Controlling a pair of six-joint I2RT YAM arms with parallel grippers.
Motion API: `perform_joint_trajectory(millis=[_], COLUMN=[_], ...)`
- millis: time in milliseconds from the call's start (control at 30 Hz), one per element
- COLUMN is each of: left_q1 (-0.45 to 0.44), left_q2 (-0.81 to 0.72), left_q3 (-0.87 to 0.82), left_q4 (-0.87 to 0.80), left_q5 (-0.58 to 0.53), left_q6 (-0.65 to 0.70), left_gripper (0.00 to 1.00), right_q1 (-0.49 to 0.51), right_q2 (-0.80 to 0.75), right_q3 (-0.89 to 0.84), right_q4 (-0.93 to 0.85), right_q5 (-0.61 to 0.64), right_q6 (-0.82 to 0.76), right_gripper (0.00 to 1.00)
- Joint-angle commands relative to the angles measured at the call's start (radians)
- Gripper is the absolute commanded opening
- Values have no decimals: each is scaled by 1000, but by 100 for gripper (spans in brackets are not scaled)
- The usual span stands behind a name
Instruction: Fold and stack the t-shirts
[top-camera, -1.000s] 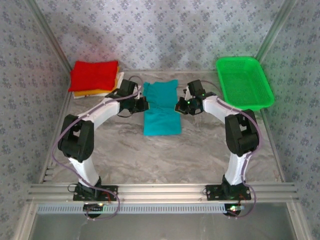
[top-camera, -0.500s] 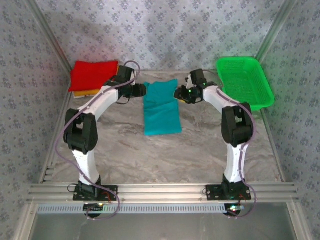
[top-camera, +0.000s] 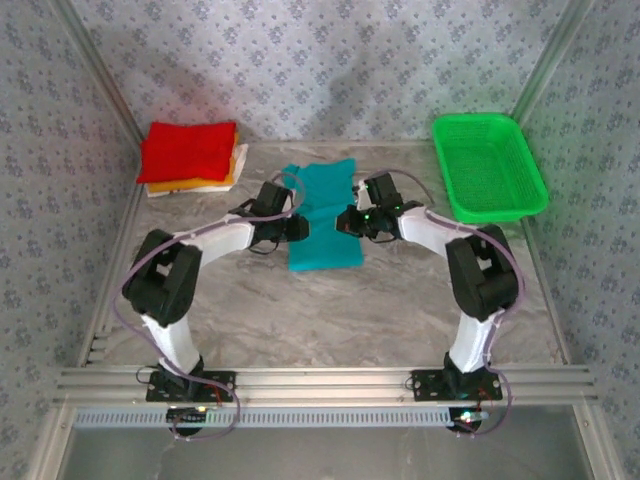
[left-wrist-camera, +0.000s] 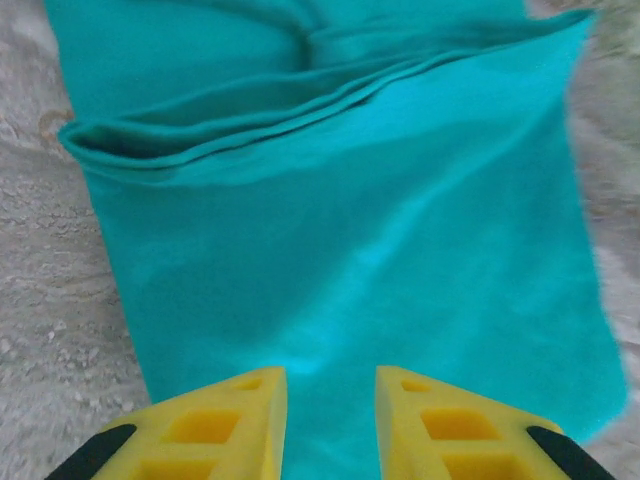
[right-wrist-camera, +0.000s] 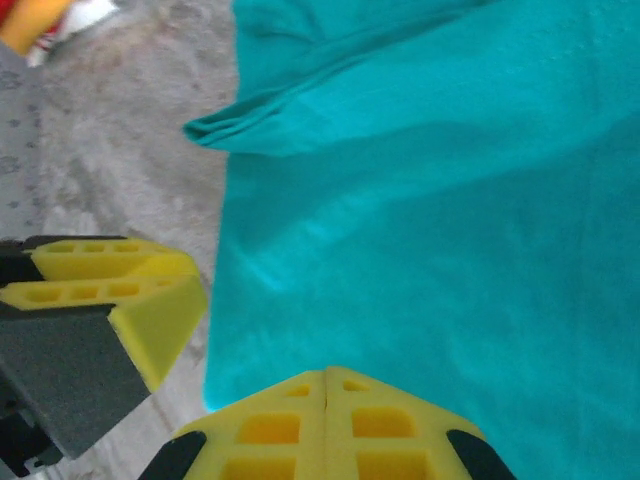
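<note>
The teal t-shirt (top-camera: 322, 215) lies centred on the table (top-camera: 400, 300), folded to a narrow strip; the left wrist view shows a layered crease across it. The left gripper (left-wrist-camera: 330, 372) stands parted above its cloth, the right gripper (right-wrist-camera: 326, 372) clenched shut; from above, the red-topped stack (top-camera: 190, 152) sits far left

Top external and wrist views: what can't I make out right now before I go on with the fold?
Stack, top view: the red shirt covers those beneath; orange-yellow and white edges peek out, count unclear.
Teal shirt, left wrist view: far end cut off by the frame's top edge.
Right tool, right wrist view: shut over teal cloth; its fingers hide whether any is pinched.
</note>
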Motion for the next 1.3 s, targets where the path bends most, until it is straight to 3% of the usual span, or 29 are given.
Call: perform_joint_trajectory(millis=[0, 300, 467, 567, 700, 933, 1000, 1067, 1267], left_q1=[19, 123, 127, 123, 97, 11, -20, -53, -119], left_q2=[76, 370, 355, 234, -3, -311, -323, -292, -148], left_q3=[100, 428, 481, 399, 194, -105, -141, -180, -284], left_q4=[73, 10, -35, -8, 78, 58, 50, 82, 210], left_q5=[11, 69, 49, 31, 8, -113, -70, -1, 16], left_q6=[6, 37, 53, 47, 18, -20, -29, -52, -131], left_gripper=[29, 29, 33, 33, 38, 44, 39, 28, 21], right_q1=[-21, -66, -84, -89, -64, 15, 41, 53, 46], right_q2=[107, 359, 394, 351, 182, -70, -92, -89, -37], right_q3=[123, 364, 383, 367, 258, -88, -165, -229, -316], right_q4=[47, -6, 1, 2, 6, 85, 112, 167, 263], right_q5=[-17, 15, 31, -12, -34, -98, -102, -124, -83], right_q6=[23, 29, 61, 68, 50, 50, 49, 75, 104], right_gripper=[1, 0, 0, 0, 0, 1, 1, 0, 0])
